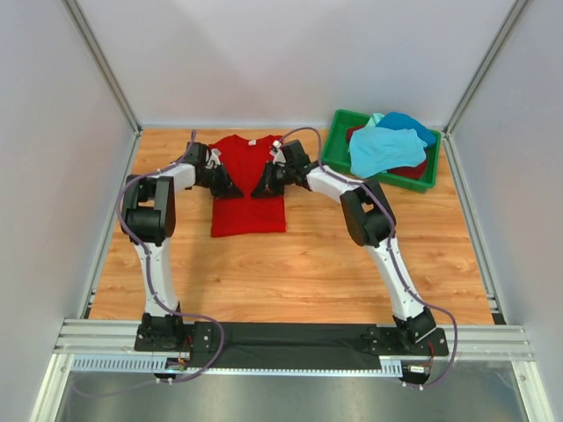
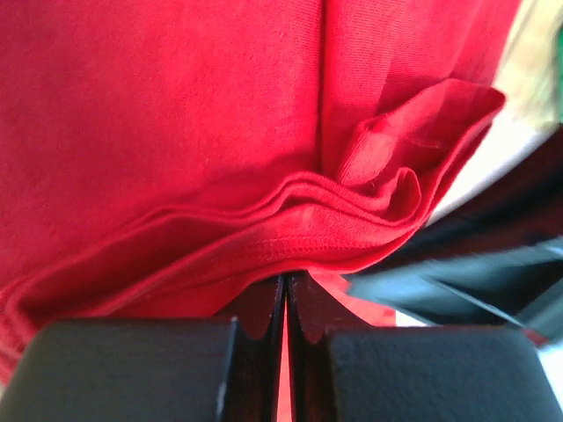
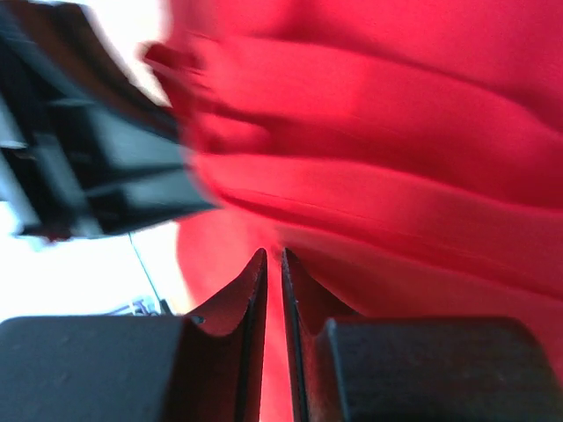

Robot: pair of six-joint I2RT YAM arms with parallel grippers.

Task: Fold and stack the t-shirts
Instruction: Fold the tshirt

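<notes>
The bright red t-shirt (image 1: 248, 211) lies on the wooden table at the back middle, its sleeves folded in to a rectangle. My left gripper (image 1: 230, 187) and right gripper (image 1: 262, 187) sit close together over its middle, pointing at each other. In the left wrist view the left gripper (image 2: 287, 280) is shut on a bunched fold of the red shirt (image 2: 176, 132). In the right wrist view the right gripper (image 3: 273, 255) is shut on red cloth (image 3: 396, 158) too. The light turquoise shirt (image 1: 383, 148), blue shirt (image 1: 412, 123) and dark red shirt (image 1: 409, 170) lie in the bin.
The green plastic bin (image 1: 335, 145) stands at the back right, near the right arm's elbow. White walls and metal posts close in the table on three sides. Bare wood (image 1: 290, 272) lies in front of the red shirt.
</notes>
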